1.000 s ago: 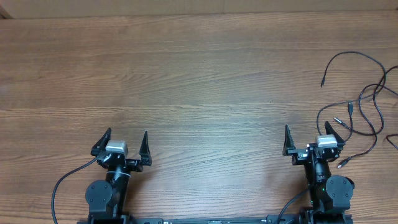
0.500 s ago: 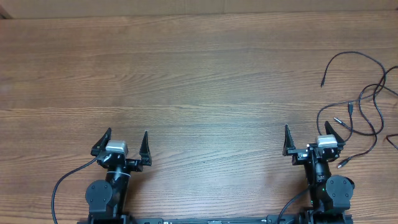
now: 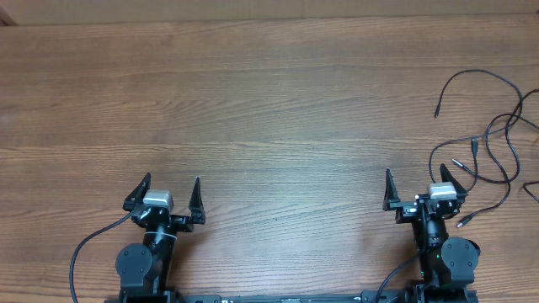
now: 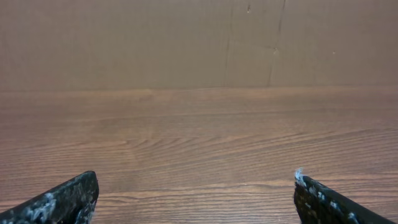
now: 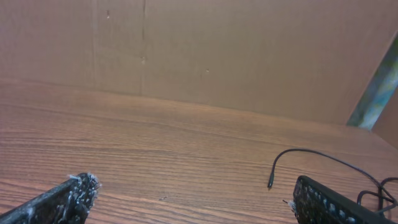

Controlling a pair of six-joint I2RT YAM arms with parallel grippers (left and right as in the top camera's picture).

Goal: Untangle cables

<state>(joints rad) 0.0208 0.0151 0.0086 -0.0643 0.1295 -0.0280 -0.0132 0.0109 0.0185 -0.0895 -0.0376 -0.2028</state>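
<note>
Lying in loose black loops, the cables (image 3: 493, 139) sit at the right edge of the overhead frame on the wooden table (image 3: 269, 101), with some strands just beside the right gripper (image 3: 415, 172). That gripper and the left gripper (image 3: 172, 179), lower left, both stand with jaws spread wide, holding nothing. Cables and arms lie exactly as they did a second ago.
</note>
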